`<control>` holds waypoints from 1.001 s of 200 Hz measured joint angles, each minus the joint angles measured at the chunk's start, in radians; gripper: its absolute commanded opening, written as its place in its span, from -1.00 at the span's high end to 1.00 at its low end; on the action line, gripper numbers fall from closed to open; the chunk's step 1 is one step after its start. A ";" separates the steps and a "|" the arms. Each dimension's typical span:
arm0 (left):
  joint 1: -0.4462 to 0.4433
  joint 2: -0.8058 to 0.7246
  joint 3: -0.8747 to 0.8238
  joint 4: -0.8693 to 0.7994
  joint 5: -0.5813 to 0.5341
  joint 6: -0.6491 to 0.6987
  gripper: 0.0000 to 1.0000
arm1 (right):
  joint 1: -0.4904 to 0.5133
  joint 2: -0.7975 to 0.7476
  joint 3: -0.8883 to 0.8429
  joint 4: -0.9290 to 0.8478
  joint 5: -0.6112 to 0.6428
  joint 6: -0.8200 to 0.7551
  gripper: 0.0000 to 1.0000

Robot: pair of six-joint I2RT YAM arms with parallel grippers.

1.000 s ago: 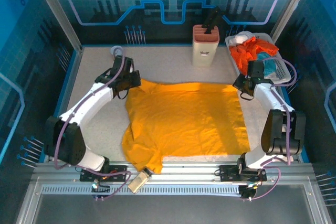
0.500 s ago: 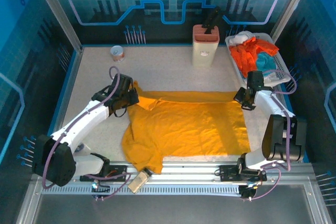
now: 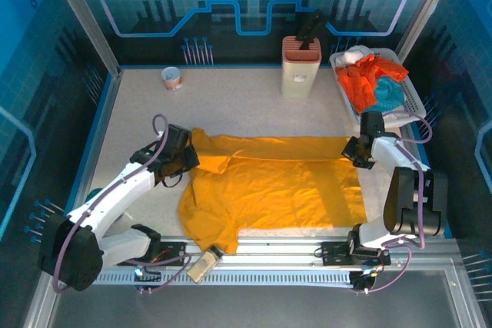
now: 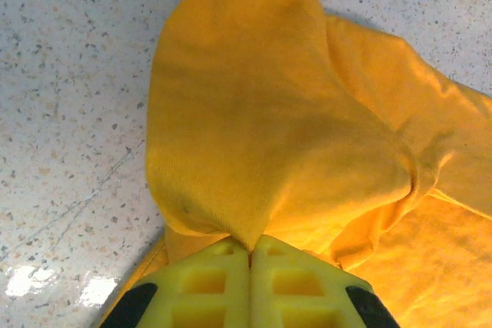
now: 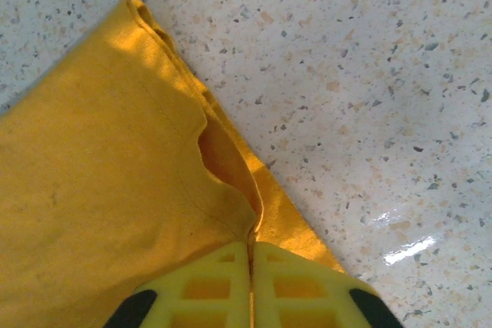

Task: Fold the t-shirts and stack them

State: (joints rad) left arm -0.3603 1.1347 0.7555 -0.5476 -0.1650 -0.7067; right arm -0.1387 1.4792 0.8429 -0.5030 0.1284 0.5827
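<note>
A golden-yellow t-shirt lies across the middle of the table, its far edge doubled over toward me. My left gripper is shut on the shirt's far-left corner; in the left wrist view the cloth bunches up from between the closed yellow fingers. My right gripper is at the far-right corner. In the right wrist view its jaws stand together, pinching the folded hem of the shirt. More t-shirts, one orange-red and one teal, lie heaped in a basket.
The white basket stands at the back right. A beige slotted holder stands at the back centre and a small cup at the back left. A tan object lies on the front rail. The shirt's near-left part hangs over the front edge.
Both grippers have drawn toward the near side with the shirt's far edge, folding it over the rest. The shirt now covers less depth of table.
</note>
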 measured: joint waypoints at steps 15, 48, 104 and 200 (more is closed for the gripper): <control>0.000 0.002 -0.009 -0.002 0.001 -0.006 1.00 | -0.011 0.000 -0.002 -0.002 0.003 0.011 0.06; -0.014 0.011 -0.031 0.003 0.005 -0.029 1.00 | -0.046 0.000 -0.021 -0.006 -0.003 0.019 -0.18; -0.040 0.014 -0.042 0.003 0.014 -0.056 0.89 | -0.016 -0.038 -0.016 0.010 -0.098 0.000 -0.34; 0.030 0.098 0.143 -0.159 0.049 0.060 -0.34 | 0.058 -0.007 0.071 0.083 -0.214 -0.027 -0.69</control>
State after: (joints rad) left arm -0.3305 1.2324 0.8989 -0.7071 -0.1158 -0.6468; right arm -0.0807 1.4723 0.9134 -0.4198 -0.0853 0.5552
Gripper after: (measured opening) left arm 0.692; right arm 0.847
